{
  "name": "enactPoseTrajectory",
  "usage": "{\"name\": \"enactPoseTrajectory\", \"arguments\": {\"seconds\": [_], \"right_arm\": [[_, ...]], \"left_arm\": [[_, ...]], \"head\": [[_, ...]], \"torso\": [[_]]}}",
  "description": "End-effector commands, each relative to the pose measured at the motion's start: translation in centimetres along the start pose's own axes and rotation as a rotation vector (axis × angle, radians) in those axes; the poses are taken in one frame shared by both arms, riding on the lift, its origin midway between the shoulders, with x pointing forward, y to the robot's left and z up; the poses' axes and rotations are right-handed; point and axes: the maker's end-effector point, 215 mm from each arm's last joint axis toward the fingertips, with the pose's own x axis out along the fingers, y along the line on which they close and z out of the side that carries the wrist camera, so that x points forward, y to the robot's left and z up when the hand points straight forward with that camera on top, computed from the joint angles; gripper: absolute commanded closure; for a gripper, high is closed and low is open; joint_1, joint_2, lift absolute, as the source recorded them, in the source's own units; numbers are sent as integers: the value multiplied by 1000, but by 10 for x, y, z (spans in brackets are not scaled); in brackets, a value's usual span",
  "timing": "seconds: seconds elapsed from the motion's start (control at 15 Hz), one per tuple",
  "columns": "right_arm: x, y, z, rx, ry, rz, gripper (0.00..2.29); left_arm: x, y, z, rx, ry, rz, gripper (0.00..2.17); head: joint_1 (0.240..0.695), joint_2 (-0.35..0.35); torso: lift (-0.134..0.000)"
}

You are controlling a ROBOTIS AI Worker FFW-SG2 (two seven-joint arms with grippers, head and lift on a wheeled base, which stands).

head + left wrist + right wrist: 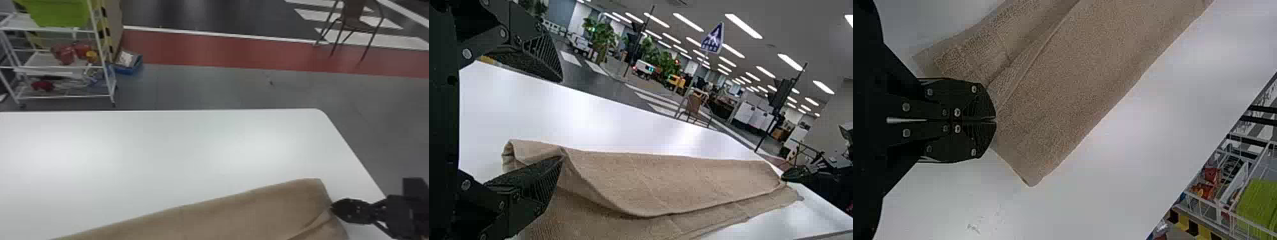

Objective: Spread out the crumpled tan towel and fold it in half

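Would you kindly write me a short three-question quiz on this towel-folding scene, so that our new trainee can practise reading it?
1. True or false: the right gripper has its two flat black fingers closed together at an edge of the tan cloth towel.
2. Which stands beyond the smooth white table, toward the robot's left: (a) a brown chair or (b) a white metal shelf cart?
3. Fill in: the left gripper has its two black fingers spread ____.

Key: 1 true; 2 b; 3 apart.

We wear black: our right end effector (332,208) has silvery screws, our left end effector (562,119) ribbed, tapering fingers (541,185).
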Motion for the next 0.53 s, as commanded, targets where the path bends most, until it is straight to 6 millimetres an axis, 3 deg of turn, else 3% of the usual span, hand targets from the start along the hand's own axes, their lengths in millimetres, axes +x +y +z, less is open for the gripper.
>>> {"name": "enactPoseTrajectory", "arguments": {"seconds": [0.0,0.47], "right_arm": [[-3,0,-1,-8,1,-1,1777],[-37,-18,8,-10,-35,-77,1777]], "left_arm": [[-8,6,-1,10,15,19,12],[-14,14,-3,26,30,38,12]], "head": [[695,-162],[695,-161]], "torso": [[-120],[-120]]}}
